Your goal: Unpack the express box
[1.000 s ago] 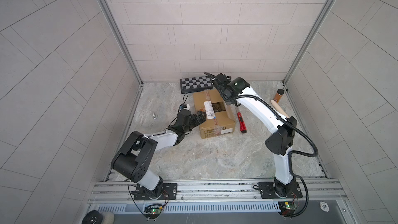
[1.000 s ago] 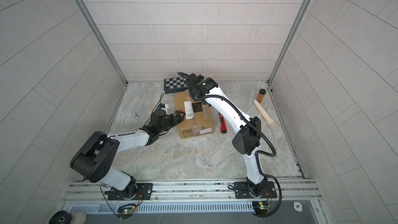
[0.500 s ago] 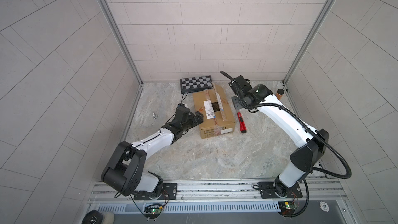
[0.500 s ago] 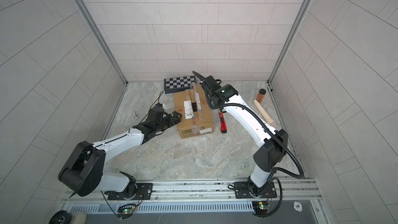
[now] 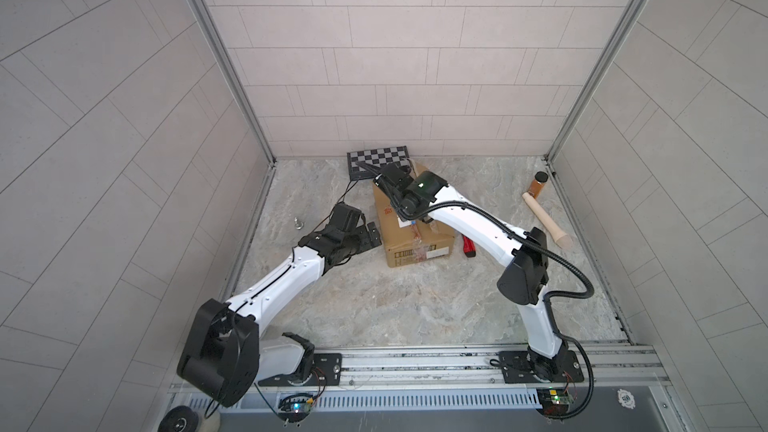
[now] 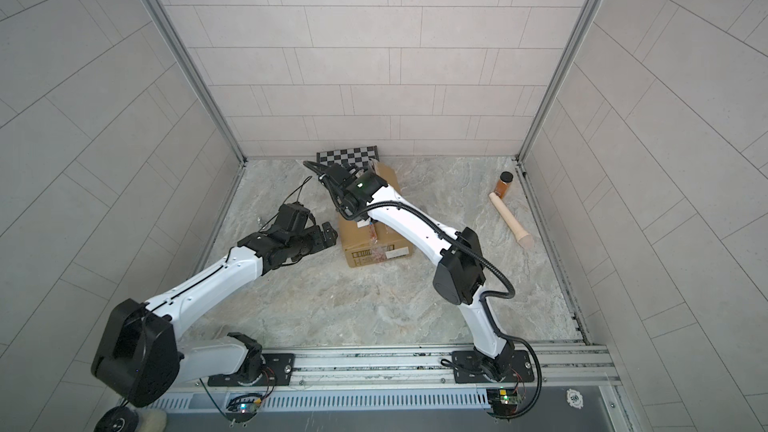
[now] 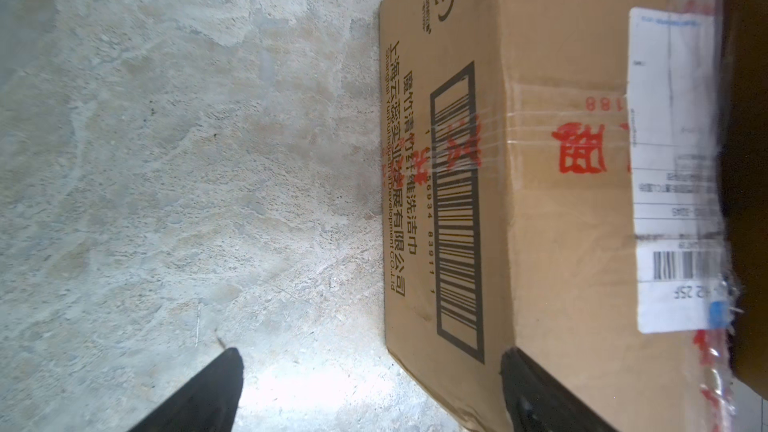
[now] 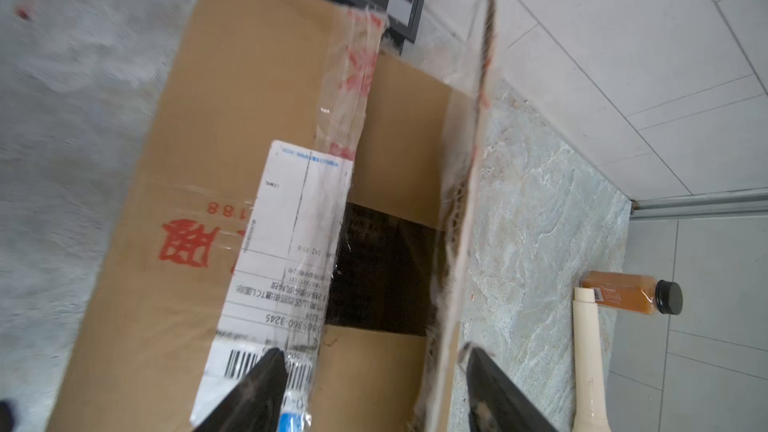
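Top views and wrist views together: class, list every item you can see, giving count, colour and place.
express box: one, brown, centre, one top flap raised.
checkered board: one, black and white, directly behind the box.
bottle: one, amber with black cap, far right.
cream pin: one, cream, lying beside the bottle.
red tool: one, red, right of the box.
small metal piece: one, silver, left of the box.
left gripper: one, black, open, at the box's left side.
right gripper: one, black, open, above the box top.

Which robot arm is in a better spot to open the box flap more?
Right, probably. The right tool hangs open over the express box, the raised flap between its fingers. The left tool is low beside the box's barcode side.
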Motion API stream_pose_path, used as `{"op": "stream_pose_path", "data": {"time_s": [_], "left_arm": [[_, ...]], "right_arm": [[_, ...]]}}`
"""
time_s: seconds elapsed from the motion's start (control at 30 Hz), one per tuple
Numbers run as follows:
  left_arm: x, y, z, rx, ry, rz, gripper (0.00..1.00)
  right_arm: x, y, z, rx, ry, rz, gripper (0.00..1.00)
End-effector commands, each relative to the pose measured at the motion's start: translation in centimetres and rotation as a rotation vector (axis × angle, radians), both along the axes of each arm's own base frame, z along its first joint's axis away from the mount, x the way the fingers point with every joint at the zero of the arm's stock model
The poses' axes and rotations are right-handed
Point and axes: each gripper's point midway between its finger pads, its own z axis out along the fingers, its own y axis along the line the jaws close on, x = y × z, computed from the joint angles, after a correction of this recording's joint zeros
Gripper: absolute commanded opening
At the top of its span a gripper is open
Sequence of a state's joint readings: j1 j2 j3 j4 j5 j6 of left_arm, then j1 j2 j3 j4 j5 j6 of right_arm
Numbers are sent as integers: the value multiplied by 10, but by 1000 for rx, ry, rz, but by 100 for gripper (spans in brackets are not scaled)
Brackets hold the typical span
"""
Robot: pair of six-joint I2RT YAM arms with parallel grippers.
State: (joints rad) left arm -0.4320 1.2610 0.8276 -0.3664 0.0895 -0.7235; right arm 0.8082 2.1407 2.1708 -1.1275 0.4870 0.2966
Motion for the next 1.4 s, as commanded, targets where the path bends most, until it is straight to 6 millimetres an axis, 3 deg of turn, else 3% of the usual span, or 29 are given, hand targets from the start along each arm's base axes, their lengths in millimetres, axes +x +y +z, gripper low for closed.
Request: {"op": "stream_pose_path", "data": {"time_s": [0.0, 0.23, 0.4, 0.47, 0.53, 0.7, 0.97, 1.13, 1.37], "left_arm": [[1, 7, 23, 29, -36, -1, 100], [4, 10, 43, 47, -67, -3, 100], [8, 10, 53, 63, -75, -8, 100], [9, 9, 59, 70, -76, -15, 100], [10, 6, 67, 93, -79, -27, 100], [19, -4, 89, 189, -86, -75, 100], [31, -59, 107, 305, -86, -217, 100], [36, -88, 106, 407, -82, -282, 100], [30, -102, 74, 553, 24, -347, 100]], "right_arm": [[4, -34, 20, -35, -30, -90, 66], [12, -64, 31, 1, -47, -135, 50], [12, -78, 33, 24, -35, -167, 20], [10, -80, 32, 90, -12, -182, 7], [7, -77, 34, 198, 7, -190, 0], [-2, -75, 44, 424, -13, -211, 0], [-14, -82, 56, 655, -78, -226, 0], [-21, -77, 49, 789, -85, -244, 0], [-26, -71, 41, 966, -113, -291, 0]]}}
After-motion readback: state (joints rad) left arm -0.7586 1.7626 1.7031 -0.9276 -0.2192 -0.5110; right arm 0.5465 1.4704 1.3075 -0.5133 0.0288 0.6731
